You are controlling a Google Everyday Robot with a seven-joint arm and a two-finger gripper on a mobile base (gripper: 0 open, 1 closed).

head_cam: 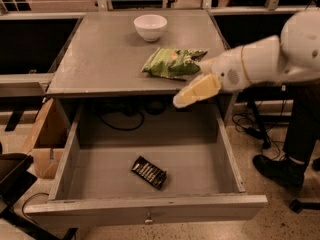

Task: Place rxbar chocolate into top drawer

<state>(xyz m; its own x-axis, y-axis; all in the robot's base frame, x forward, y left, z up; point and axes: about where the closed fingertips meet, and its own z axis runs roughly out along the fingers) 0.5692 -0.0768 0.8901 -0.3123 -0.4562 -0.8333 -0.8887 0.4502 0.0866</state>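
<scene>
The rxbar chocolate (149, 172), a small flat black bar with pale print, lies on the bottom of the open top drawer (200, 164), a little left of its middle and near the front. The drawer is grey and pulled far out, with a small metal knob (148, 218) at mid-front. My gripper (186, 98) is empty. It hangs above the drawer's back right part, level with the tabletop's front edge and well apart from the bar.
A green snack bag (172, 62) and a white bowl (150, 26) sit on the grey tabletop (100, 59). A cardboard box (45, 139) stands left of the drawer. A person's leg and shoe (280, 169) are at the right. Cables (120, 121) hang behind the drawer.
</scene>
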